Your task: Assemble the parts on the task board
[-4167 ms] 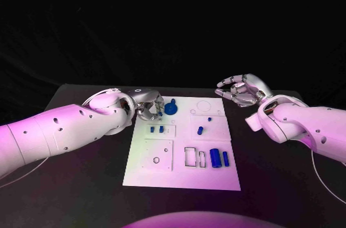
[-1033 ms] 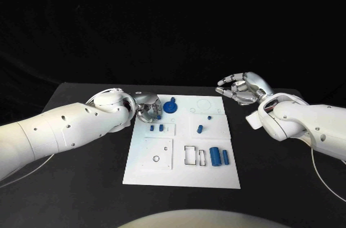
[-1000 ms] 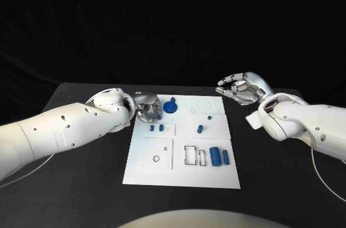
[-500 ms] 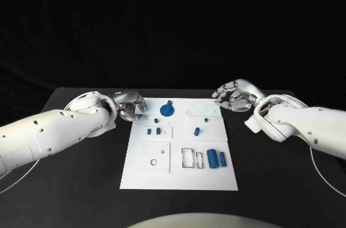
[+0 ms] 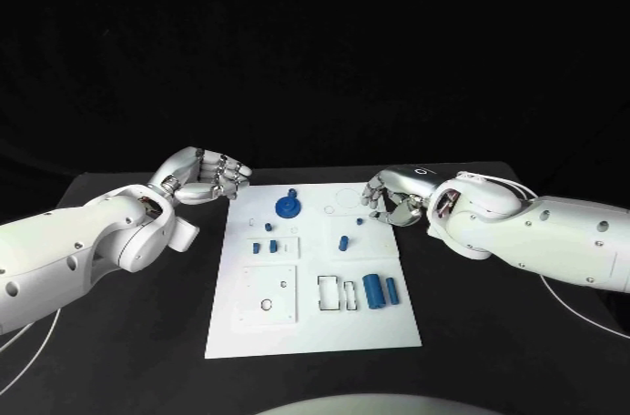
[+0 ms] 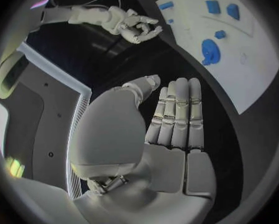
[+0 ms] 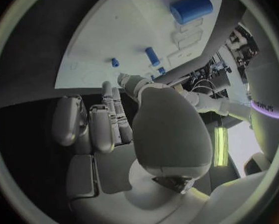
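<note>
Parts (image 5: pixel 376 290) lie on the task board (image 5: pixel 315 328) mid-table, between two empty hands; right hand (image 5: pixel 394 197), fingers curled, hovers at its far right corner, nearer than the loosely open left hand (image 5: pixel 199 176).

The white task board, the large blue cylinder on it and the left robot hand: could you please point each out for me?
White task board (image 5: pixel 309 328): head view, bare near part.
Large blue cylinder (image 5: pixel 374 290): head view, its middle.
Left robot hand (image 5: pixel 204 176): head view, middle of the hand.

Left robot hand (image 5: pixel 204 176) and right robot hand (image 5: pixel 394 197) hover (both empty).
</note>
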`<state>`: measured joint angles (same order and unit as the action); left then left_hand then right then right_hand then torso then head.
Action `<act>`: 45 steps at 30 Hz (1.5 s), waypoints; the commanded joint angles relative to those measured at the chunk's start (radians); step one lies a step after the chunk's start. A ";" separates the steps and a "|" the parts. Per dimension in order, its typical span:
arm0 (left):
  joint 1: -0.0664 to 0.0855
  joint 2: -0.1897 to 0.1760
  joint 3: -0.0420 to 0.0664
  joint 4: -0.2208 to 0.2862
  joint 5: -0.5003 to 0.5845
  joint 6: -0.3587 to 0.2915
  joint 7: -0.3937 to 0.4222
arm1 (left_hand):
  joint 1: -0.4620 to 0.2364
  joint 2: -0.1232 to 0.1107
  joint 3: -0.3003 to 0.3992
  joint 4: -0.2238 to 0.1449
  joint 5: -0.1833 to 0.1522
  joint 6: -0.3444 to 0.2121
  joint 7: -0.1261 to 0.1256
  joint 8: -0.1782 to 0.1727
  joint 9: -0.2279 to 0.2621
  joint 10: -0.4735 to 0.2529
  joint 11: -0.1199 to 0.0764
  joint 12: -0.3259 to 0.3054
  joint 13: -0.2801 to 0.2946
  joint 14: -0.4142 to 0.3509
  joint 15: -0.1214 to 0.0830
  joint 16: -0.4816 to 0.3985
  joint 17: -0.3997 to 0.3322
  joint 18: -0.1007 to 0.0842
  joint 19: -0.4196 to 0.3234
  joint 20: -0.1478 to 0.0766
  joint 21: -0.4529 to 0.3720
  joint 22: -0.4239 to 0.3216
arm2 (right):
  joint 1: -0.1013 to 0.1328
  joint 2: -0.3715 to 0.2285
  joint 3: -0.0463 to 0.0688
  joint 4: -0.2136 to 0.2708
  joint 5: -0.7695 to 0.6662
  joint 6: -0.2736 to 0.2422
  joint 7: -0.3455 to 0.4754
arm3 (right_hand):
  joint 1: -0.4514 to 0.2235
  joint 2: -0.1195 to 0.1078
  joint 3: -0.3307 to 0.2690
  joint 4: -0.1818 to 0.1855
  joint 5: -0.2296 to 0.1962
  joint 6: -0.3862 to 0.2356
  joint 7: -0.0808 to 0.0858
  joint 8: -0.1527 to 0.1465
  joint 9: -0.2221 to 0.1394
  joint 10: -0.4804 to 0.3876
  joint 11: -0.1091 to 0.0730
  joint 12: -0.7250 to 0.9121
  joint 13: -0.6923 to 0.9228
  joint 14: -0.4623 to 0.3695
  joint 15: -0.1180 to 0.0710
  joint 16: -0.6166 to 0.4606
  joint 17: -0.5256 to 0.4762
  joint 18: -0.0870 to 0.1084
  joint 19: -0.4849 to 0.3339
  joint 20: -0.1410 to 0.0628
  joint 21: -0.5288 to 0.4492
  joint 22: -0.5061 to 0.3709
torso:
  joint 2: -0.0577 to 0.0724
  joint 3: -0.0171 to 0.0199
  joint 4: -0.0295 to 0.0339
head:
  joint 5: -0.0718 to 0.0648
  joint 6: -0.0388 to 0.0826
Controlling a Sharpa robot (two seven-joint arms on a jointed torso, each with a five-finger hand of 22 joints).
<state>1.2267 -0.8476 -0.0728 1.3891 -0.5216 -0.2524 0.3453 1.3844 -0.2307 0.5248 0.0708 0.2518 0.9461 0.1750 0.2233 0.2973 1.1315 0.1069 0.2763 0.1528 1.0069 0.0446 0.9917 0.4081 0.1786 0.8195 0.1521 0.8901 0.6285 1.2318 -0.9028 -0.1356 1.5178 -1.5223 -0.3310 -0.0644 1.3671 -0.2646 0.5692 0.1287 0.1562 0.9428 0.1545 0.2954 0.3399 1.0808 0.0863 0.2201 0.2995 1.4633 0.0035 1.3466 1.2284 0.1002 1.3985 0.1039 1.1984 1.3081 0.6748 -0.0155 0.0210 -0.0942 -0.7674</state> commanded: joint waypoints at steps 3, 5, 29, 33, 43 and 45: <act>0.002 -0.029 0.002 0.058 0.358 0.046 0.138 | 0.000 0.014 -0.017 0.004 -0.001 0.016 -0.005 0.010 0.002 0.010 -0.004 0.015 0.008 -0.013 0.000 -0.047 -0.022 0.003 -0.011 0.004 -0.046 -0.027 | -0.003 0.024 0.000 0.006 -0.239 0.029 -0.112 | -0.013 -0.004 0.003 0.002 -0.010 0.007 0.003 -0.006 -0.003 0.001 0.005 -0.008 -0.010 0.036 0.008 0.010 0.009 -0.022 0.008 0.000 0.012 0.050 | 0.000 -0.0025 0.0020 | -0.005 -0.001; 0.003 -0.038 0.002 0.075 0.387 0.049 0.144 | 0.000 0.014 -0.018 0.004 -0.001 0.017 -0.005 0.011 0.002 0.010 -0.005 0.015 0.009 -0.012 -0.001 -0.050 -0.023 0.003 -0.009 0.004 -0.048 -0.029 | -0.004 0.033 0.000 0.004 -0.249 0.028 -0.118 | -0.015 -0.007 0.003 0.000 -0.010 0.006 0.004 -0.008 -0.004 0.002 0.006 -0.011 -0.015 0.038 0.009 0.014 0.015 -0.023 0.011 0.001 0.018 0.054 | -0.001 -0.0029 0.0034 | -0.003 -0.005; 0.011 -0.061 0.004 0.120 0.448 0.031 0.141 | 0.019 0.017 -0.023 -0.009 0.000 0.010 0.004 0.010 -0.001 -0.004 0.001 0.013 0.009 -0.004 0.001 -0.068 -0.031 0.004 0.006 0.003 -0.063 -0.040 | -0.042 0.087 0.000 -0.030 -0.282 0.069 -0.125 | -0.012 -0.003 0.020 -0.019 0.004 0.017 0.006 -0.011 -0.008 0.023 0.008 -0.028 -0.050 0.049 0.012 0.042 0.047 -0.038 0.043 0.001 0.089 0.100 | 0.002 -0.0036 0.0049 | 0.011 -0.021; 0.012 -0.061 0.004 0.121 0.449 0.032 0.140 | 0.020 0.017 -0.023 -0.011 0.000 0.010 0.004 0.010 -0.001 -0.004 0.001 0.013 0.010 -0.004 0.001 -0.069 -0.031 0.004 0.007 0.003 -0.063 -0.040 | -0.048 0.097 0.000 -0.038 -0.282 0.060 -0.120 | -0.012 0.002 0.027 -0.023 0.005 0.023 0.004 -0.010 -0.008 0.032 0.006 -0.030 -0.057 0.050 0.010 0.046 0.051 -0.040 0.049 0.001 0.102 0.108 | 0.001 -0.0036 0.0038 | 0.014 -0.022; 0.013 -0.062 0.004 0.121 0.449 0.033 0.133 | 0.032 0.024 -0.021 -0.019 0.001 0.012 0.005 0.011 -0.002 -0.004 0.002 0.015 0.011 -0.002 0.001 -0.074 -0.033 0.004 0.010 0.001 -0.062 -0.038 | -0.057 0.111 0.000 -0.055 -0.275 0.066 -0.121 | -0.009 0.025 0.050 -0.036 -0.014 0.044 -0.004 -0.002 -0.005 0.061 -0.003 -0.029 -0.071 0.051 0.002 0.054 0.058 -0.043 0.056 -0.001 0.120 0.122 | 0.001 -0.0042 0.0037 | 0.013 -0.025; 0.014 -0.062 0.004 0.121 0.449 0.034 0.131 | 0.032 0.025 -0.021 -0.020 0.001 0.013 0.005 0.012 -0.002 -0.004 0.002 0.015 0.011 -0.002 0.001 -0.075 -0.033 0.004 0.010 0.001 -0.061 -0.038 | -0.060 0.113 0.000 -0.058 -0.275 0.070 -0.122 | -0.009 0.028 0.054 -0.039 -0.017 0.048 -0.005 -0.001 -0.005 0.067 -0.004 -0.029 -0.073 0.051 0.001 0.054 0.058 -0.044 0.058 -0.002 0.125 0.125 | 0.000 -0.0038 0.0039 | 0.014 -0.027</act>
<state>1.2385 -0.9098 -0.0696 1.5066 -0.0813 -0.2279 0.4705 1.4081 -0.2077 0.5050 0.0563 0.2518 0.9582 0.1768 0.2299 0.2965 1.1330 0.1075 0.2854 0.1625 1.0005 0.0470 0.9233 0.3754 0.1787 0.8222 0.1501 0.8298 0.5906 1.1766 -0.7929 -0.1341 1.4596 -1.7857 -0.2798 -0.1848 1.3595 -0.2458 0.6188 0.0867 0.1428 0.9858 0.1470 0.2900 0.3346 1.1420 0.0821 0.1933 0.2267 1.4667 0.0071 1.3970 1.2855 0.0687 1.4504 0.1021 1.3210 1.3075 0.6757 -0.0193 0.0250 -0.0809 -0.7925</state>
